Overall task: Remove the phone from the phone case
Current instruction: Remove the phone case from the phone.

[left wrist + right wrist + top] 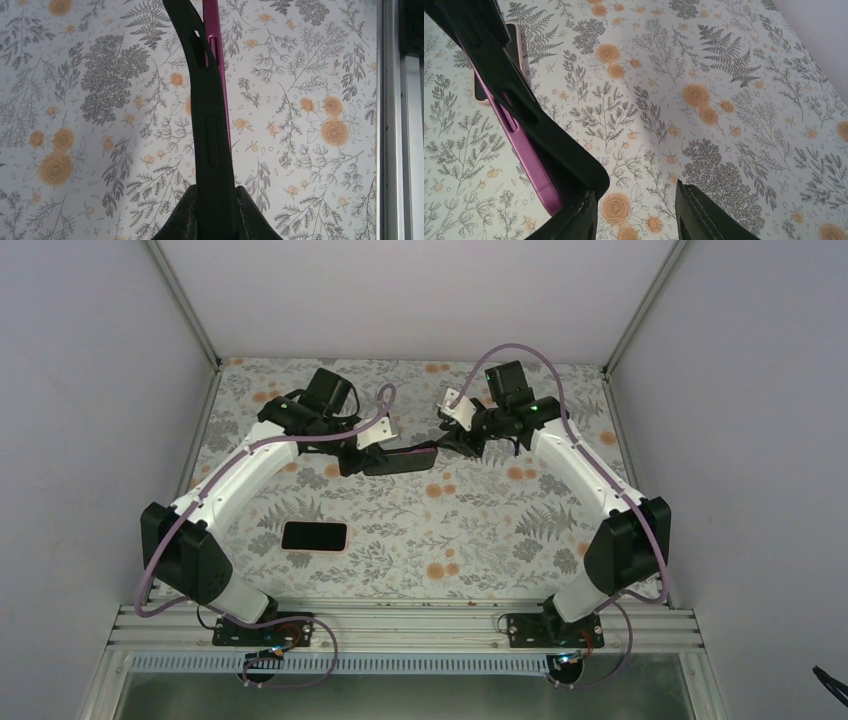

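Observation:
My left gripper (362, 458) is shut on one end of a black phone case (402, 458) and holds it above the table. In the left wrist view the case (212, 130) stands edge-on between my fingers (215, 192). The magenta edge of the phone (212, 30) shows beside the case's far end, where the case bends away from it. My right gripper (450, 438) is at the case's other end. In the right wrist view its jaws (636, 200) are open with nothing between them. The case corner (574, 160) rests at the left finger, and the magenta phone (519, 145) is partly out.
A second phone (314, 536) with a dark screen and pinkish rim lies flat on the floral table cover (480, 540), near the left arm; it also shows behind the case in the right wrist view (518, 45). Grey walls enclose the table.

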Available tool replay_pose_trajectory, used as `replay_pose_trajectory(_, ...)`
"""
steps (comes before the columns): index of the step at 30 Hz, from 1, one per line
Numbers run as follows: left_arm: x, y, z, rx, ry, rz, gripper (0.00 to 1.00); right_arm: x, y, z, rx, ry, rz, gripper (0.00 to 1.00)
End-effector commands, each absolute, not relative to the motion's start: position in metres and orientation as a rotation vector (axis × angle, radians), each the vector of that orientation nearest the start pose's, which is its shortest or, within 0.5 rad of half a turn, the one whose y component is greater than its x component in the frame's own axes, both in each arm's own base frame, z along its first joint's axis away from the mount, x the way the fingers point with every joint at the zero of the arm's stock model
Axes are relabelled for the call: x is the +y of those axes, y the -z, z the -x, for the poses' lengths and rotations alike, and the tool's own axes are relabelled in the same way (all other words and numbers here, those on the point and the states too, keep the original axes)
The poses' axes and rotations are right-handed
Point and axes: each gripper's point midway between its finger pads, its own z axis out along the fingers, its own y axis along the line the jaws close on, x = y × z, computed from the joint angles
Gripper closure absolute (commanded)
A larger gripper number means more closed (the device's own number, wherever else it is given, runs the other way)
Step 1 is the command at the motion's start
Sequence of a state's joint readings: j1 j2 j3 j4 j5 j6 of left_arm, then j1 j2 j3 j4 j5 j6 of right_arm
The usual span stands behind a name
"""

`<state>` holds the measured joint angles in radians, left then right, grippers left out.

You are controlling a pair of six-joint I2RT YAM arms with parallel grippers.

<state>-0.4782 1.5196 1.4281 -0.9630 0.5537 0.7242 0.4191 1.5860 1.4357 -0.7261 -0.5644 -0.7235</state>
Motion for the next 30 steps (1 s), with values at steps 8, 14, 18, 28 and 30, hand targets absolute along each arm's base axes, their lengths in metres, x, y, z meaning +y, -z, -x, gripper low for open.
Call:
replay_pose_trajectory(8,-0.279,-0.253,-0.248,1.723,0.821,-1.661,0.98,0.276,-0.264,-0.368,1.684,-0.487,1.424,0.58)
replay_pose_trajectory(14,-0.281,-0.26,-0.255,1.706,0.795,-1.638,0.98,0.291,-0.262,-0.319,1.58,-0.655,1.584,0.56)
replay_pose_trajectory(18,-0.284,-0.265,-0.257,1.694,0.811,-1.641,0.98,0.301,-0.256,-0.302,1.546,-0.713,1.639,0.56)
replay_pose_trajectory(28,-0.283,-0.299,-0.268,1.611,0.705,-1.593,0.98,0.317,-0.252,-0.258,1.412,-1.093,1.817,0.53)
replay_pose_trajectory(30,-0.281,-0.308,-0.278,1.59,0.626,-1.556,0.98,0.314,-0.254,-0.232,1.348,-1.241,1.857,0.49)
